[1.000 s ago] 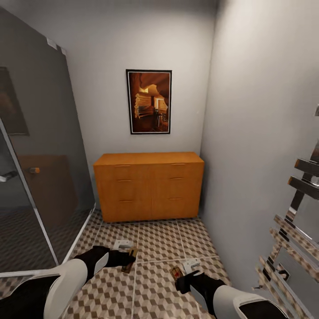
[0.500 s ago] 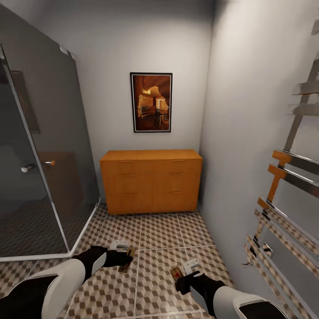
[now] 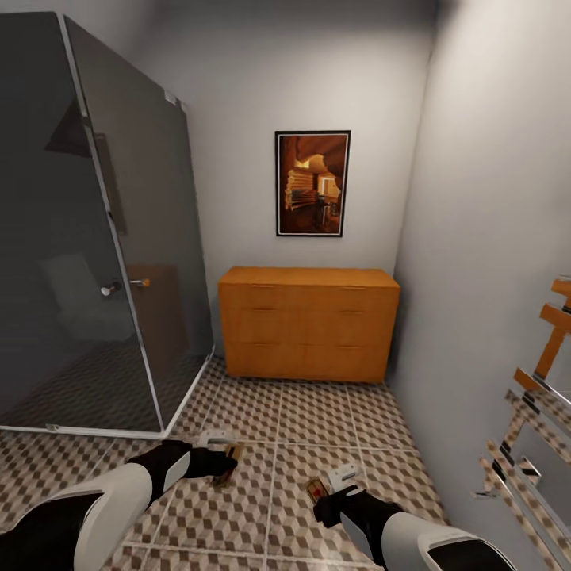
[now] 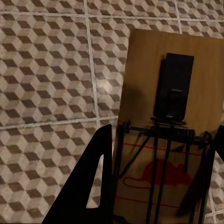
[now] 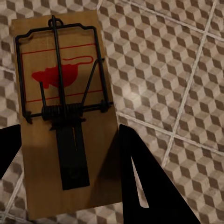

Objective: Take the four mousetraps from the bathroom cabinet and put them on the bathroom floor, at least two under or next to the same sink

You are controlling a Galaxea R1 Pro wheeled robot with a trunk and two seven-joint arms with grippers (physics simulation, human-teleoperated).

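Observation:
My left gripper (image 3: 224, 464) is shut on a tan mousetrap (image 3: 231, 463), held low over the cube-patterned bathroom floor (image 3: 309, 416). In the left wrist view this trap (image 4: 170, 107) sits between the dark fingers (image 4: 93, 186), wire spring and red mouse mark facing the camera. My right gripper (image 3: 323, 492) is shut on a second mousetrap (image 3: 316, 488), which shows as a board (image 5: 65, 116) between its fingers (image 5: 140, 182). The orange-brown cabinet (image 3: 309, 323) stands closed against the far wall. The sink and the other mousetraps are out of view.
A dark glass shower enclosure (image 3: 103, 238) takes up the left side, its base rail running along the floor. A chrome towel rail (image 3: 531, 428) juts from the right wall. A framed picture (image 3: 312, 183) hangs above the cabinet. Open tiles lie between me and the cabinet.
The whole view has shifted: the cabinet now sits farther off and more to the right, with more of the shower glass showing. Both arms keep their pose, still holding the traps.

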